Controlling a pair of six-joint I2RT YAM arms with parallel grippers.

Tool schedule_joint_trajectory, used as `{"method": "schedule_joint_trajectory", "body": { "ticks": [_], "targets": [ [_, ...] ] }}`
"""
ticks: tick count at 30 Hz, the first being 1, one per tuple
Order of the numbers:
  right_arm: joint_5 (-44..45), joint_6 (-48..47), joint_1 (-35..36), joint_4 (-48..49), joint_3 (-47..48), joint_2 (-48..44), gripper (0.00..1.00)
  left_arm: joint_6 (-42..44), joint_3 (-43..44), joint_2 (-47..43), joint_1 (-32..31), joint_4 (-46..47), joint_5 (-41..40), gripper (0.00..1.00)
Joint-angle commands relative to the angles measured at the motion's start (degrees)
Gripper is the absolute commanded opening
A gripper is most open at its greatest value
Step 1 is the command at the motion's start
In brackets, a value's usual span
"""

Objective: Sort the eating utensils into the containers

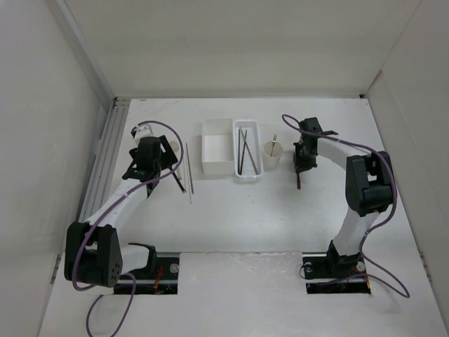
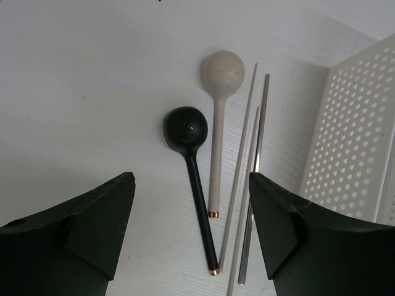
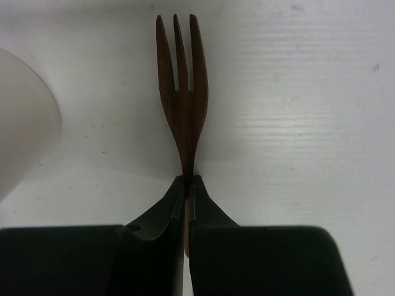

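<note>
Brown fork (image 3: 182, 92) lengthwise, tines away from right tool (image 3: 187, 185)

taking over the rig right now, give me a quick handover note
Left gripper: fingers open, holding nothing, above the black spoon and beige spoon on the table.
Right gripper: shut on a brown fork, beside the cup.
Done: dark chopsticks lie in the perforated tray; one utensil stands in the cup.
Left: the held fork, both spoons, the pale chopsticks. Nothing visible in the white box.
</note>
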Motion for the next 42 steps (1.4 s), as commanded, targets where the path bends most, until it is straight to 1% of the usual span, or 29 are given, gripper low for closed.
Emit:
{"method": "schedule_joint_trajectory", "body": {
  "ticks": [1, 4, 9, 10, 12, 14, 15, 16, 17, 18, 20, 21, 22, 25, 28, 29, 31, 32, 35, 41, 42],
  "targets": [
    [3.3, 1.6, 0.5, 0.8, -2.4, -4.5, 0.0, -0.7, -0.3, -2.1, 0.2, 1.9, -1.1, 0.72],
    [6.3, 2.6, 0.5, 1.5, -3.5, -9.7, 0.0, -0.7, -0.8, -2.1, 0.2, 1.9, -1.1, 0.72],
    [11.5, 3.2, 0.5, 3.4, -2.8, -17.3, 0.0, -0.7, -0.8, -2.1, 0.2, 1.9, -1.1, 0.72],
    [12.3, 3.2, 1.3, 4.3, -2.2, -20.6, 0.0, -0.7, -0.8, -2.1, 0.2, 1.9, -1.1, 0.72],
    [15.5, 3.2, 3.5, 8.1, -2.2, -24.3, 0.0, -0.7, -0.8, -2.1, 0.2, 1.9, -1.1, 0.72],
    [17.9, 0.2, 6.0, 12.4, -2.2, -29.4, 0.0, -0.7, -0.8, -2.1, 0.2, 2.5, -1.1, 0.72],
    [20.3, -1.3, 9.1, 17.9, -4.1, -30.9, 0.0, -0.7, -0.8, -2.1, 0.2, 2.5, -0.5, 0.72],
    [22.0, -4.9, 12.6, 24.4, -5.2, -33.2, 0.0, -0.7, -0.8, -1.6, 0.2, 3.0, 0.3, 0.72],
    [22.0, -6.8, 12.7, 24.5, -6.2, -34.0, 0.0, -0.7, -0.8, -1.6, 0.2, 3.1, 0.3, 0.72],
    [22.8, -8.2, 15.7, 30.0, -7.1, -34.6, 0.0, -0.1, -0.8, -1.6, 0.2, 3.7, 1.0, 0.72],
    [21.8, -10.7, 17.8, 34.5, -8.9, -34.6, 0.0, -0.1, -0.3, -1.6, 0.2, 4.2, 1.8, 0.72],
    [20.4, -10.7, 18.5, 37.9, -9.5, -34.0, 0.0, -0.1, -0.3, -1.1, 0.2, 4.2, 1.8, 0.72],
    [16.6, -10.2, 19.2, 39.4, -10.0, -33.4, 0.0, -0.1, -0.3, -1.1, 0.2, 4.7, 1.8, 0.72],
    [12.5, -9.0, 20.7, 43.9, -11.6, -30.0, 0.0, -0.1, -0.3, -1.1, 0.2, 5.3, 1.1, 0.72],
    [14.3, -7.3, 21.5, 48.7, -13.6, -27.2, 0.0, -0.7, -0.3, -1.1, 0.2, 5.3, 0.6, 0.72],
    [16.6, -6.5, 21.5, 49.6, -14.1, -26.6, 0.0, -0.7, -0.3, -1.1, 0.2, 5.3, 0.5, 0.72],
    [18.4, -6.5, 21.5, 51.7, -14.9, -25.0, 0.0, -0.7, -0.3, -1.1, 0.2, 5.3, 0.5, 0.72],
    [19.1, -6.5, 21.5, 54.2, -15.8, -24.5, 0.0, -0.7, -0.3, -1.1, 0.2, 5.3, 1.2, 0.72],
    [19.1, -7.4, 21.5, 60.3, -17.4, -22.2, 0.0, -0.7, -0.8, -1.1, 0.2, 6.0, 1.9, 0.72],
    [20.1, -6.8, 21.5, 61.7, -16.2, -16.7, 0.0, -0.7, -0.8, -1.1, 0.2, 6.5, 1.9, 0.72],
    [20.1, -6.8, 21.5, 63.2, -16.2, -16.0, 0.0, -0.7, -0.8, -1.1, 0.2, 6.5, 1.9, 0.72]
  ]
}}
